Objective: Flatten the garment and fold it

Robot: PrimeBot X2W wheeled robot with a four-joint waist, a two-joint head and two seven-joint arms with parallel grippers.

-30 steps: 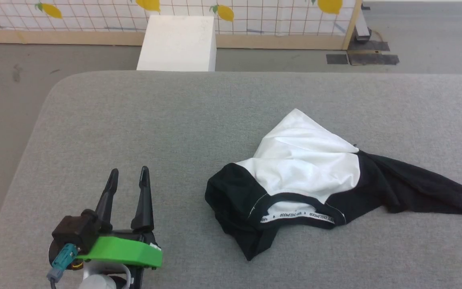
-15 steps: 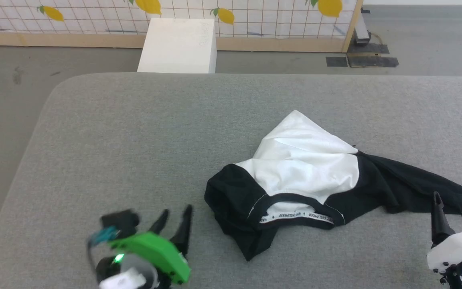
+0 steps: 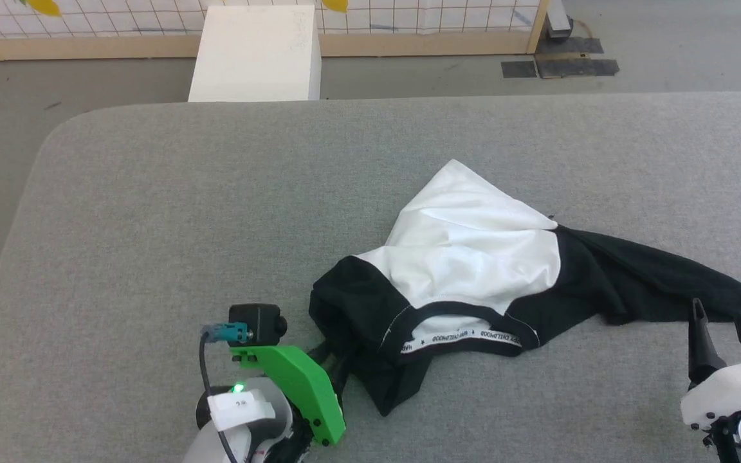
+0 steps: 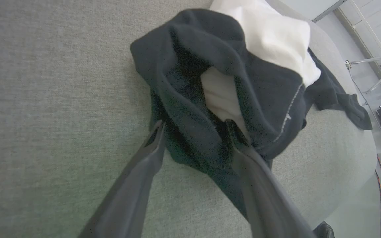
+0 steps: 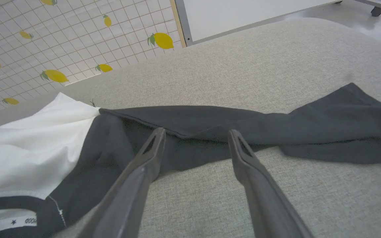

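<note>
Since a second ago the left gripper has crossed from open cloth well clear of the shirt to its near-left end, the right gripper has come up at the lower right, and the head camera has dipped a little, so the shift of the whole scene is not the shirt moving. On the left, the left gripper's jaws stand spread astride a bunched fold of black sleeve, with fabric between the fingers and no pinch made yet. The garment lies crumpled on the near right part of the grey padded table. Its long axis runs left to right, from that bunched sleeve, past the collar and its printed neck tape facing the robot, to the other black sleeve drawn out flat toward the right; the white body is heaped toward the far side. On the right, the right gripper's jaws are also spread, tips at the near edge of that long sleeve. Each arm thus has its own end directly ahead of its fingers, which suits pulling the two ends apart. Nothing stands between jaws and cloth; a white box and a lemon-print panel sit beyond the table, well apart.
</note>
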